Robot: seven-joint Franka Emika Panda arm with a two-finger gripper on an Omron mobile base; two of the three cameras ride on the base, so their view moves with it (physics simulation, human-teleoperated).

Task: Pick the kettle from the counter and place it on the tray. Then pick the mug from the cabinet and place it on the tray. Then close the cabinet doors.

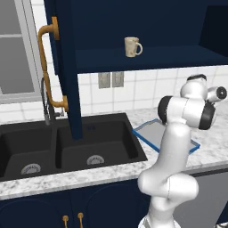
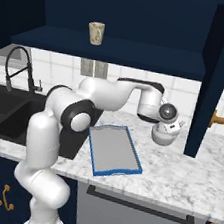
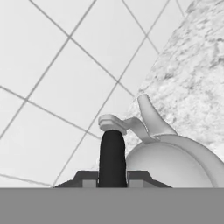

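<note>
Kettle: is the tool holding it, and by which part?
Apparently yes: the tool sits at the kettle's dark top handle, though the fingers' closure can't be confirmed.

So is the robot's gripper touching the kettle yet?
Touching, it seems. In the hand view the kettle's dark handle stands right between the gripper fingertips with no gap visible; the right base view shows the hand directly on the kettle.

Flat, even rendered light, no glare; soft shadows under the cabinet, hand view pretty low-res and blurry.

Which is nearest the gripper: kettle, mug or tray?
The kettle: the gripper is right at its handle, while the tray lies beside it and the mug sits on the shelf.
</note>
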